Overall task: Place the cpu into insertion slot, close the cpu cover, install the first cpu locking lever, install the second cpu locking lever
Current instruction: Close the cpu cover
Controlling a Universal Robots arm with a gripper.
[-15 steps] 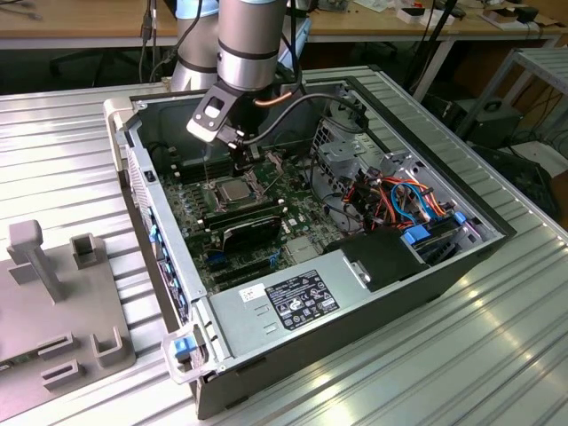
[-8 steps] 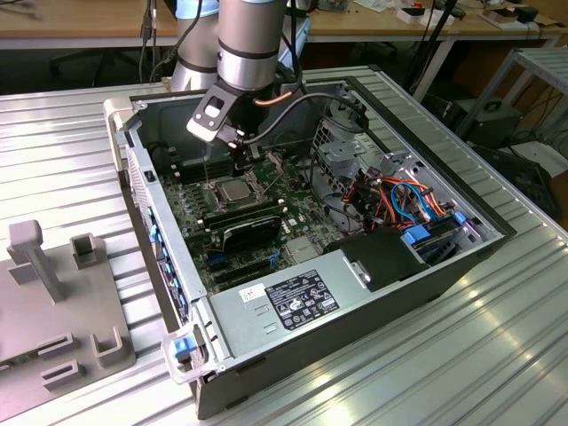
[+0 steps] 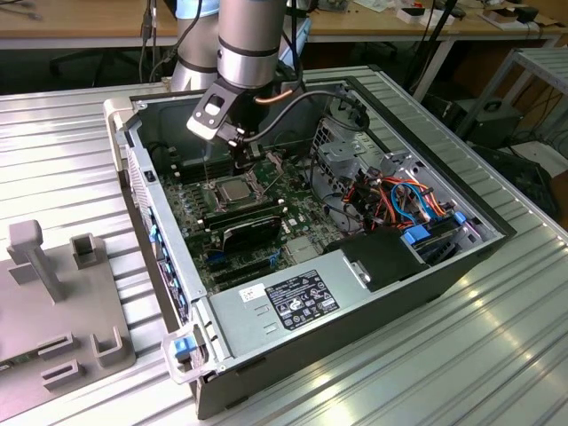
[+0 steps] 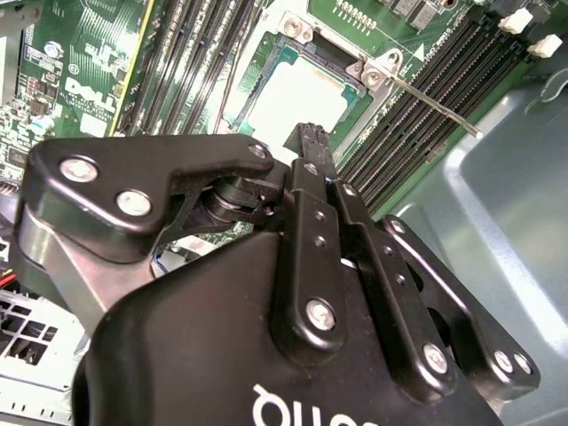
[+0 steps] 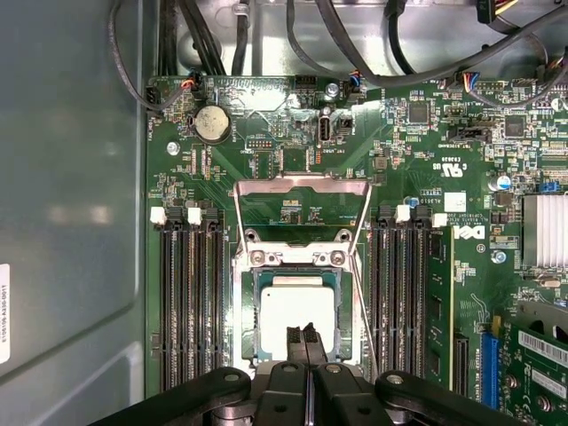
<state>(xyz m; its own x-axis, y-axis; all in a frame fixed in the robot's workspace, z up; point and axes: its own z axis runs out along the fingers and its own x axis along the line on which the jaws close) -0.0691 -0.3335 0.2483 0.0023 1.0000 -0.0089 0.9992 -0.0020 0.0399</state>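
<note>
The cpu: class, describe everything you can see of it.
The cpu is a flat square chip with a pale silvery metal top. It lies level in the insertion slot, framed by its dark rim, uncovered, the cpu cover raised. The shut gripper hangs over one edge; contact cannot be told.
</note>
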